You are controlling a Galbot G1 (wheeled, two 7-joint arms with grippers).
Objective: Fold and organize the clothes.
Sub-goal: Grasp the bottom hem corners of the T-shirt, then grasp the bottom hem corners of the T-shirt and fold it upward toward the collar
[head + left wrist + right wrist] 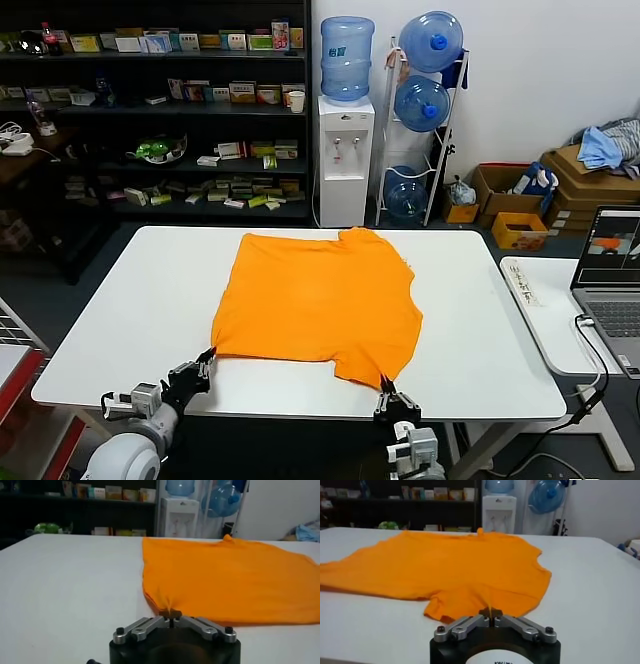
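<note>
You get a brightly and evenly lit room in the head view, with soft light from overhead: the white table (150, 300) shows almost no glare and the T-shirt (315, 300) casts only a thin, faint shadow along its near hem. The dark shelves (150, 110) at the back stay dim, and their contents are hard to read. In both wrist views you see the background go soft: the water dispenser (178, 515) and bottles are blurred. The black body of the left gripper (170, 614) and the right gripper (490, 613) sits in shadow at the frame's edge, its metal links catching a dull sheen. The cloth folds look slightly smeared.
</note>
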